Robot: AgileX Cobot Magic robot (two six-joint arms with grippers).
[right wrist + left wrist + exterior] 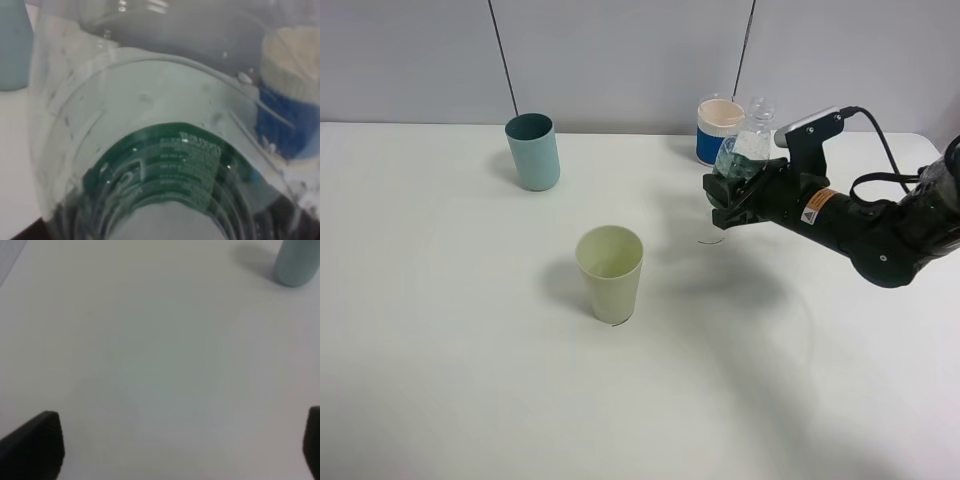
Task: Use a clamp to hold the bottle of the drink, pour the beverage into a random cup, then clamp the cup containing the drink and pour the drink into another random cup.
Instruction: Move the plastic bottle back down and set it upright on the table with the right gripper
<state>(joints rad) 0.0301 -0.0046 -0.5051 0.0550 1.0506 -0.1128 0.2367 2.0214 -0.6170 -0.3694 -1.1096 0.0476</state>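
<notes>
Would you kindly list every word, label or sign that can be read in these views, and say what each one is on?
None can be read.
On the bottle, the green label: several lines of white print, too blurred to read.
On the right arm, an orange and white sticker: too small to read.
Nothing else shows any lettering.

Table (440,400) — front and left half: bare white surface, free passage. Centre: pale yellow-green cup (610,272), upright, room on all sides. Rear left: teal cup (533,151), well apart. Rear right: blue cup (710,145) just behind the bottle (750,145) clamped in the right gripper (725,197) — close quarters there.
</notes>
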